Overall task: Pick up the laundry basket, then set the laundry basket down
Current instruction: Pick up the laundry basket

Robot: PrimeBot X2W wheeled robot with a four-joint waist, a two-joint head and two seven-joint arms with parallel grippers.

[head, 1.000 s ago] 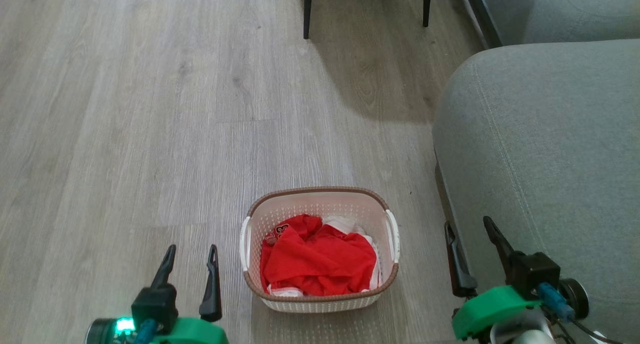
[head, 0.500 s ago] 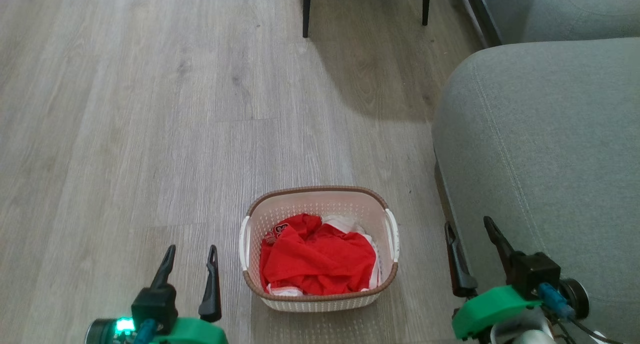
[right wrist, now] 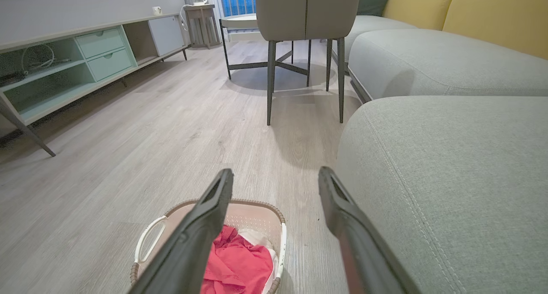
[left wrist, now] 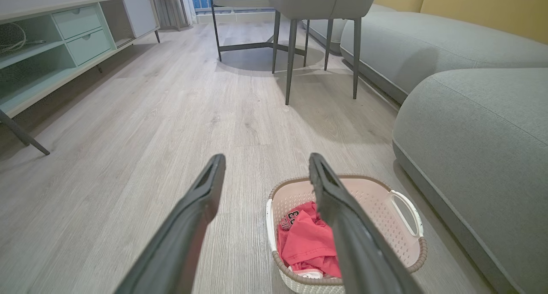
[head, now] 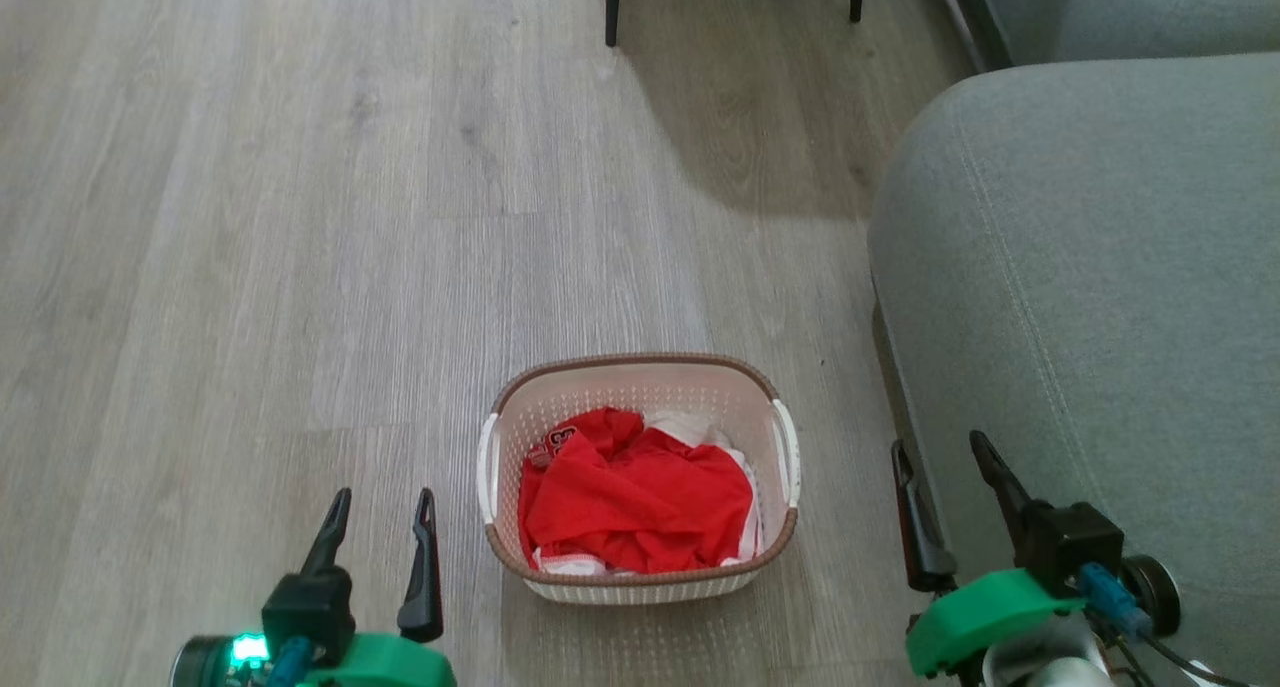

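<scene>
While near sofa [head: 1080, 267], basket [head: 640, 589] on floor [head: 300, 267]

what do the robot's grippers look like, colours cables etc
The left gripper and right gripper each have two long dark fingers on a black block and a bright green housing. The left carries a lit green light; the right, a blue connector and dark cable.
</scene>
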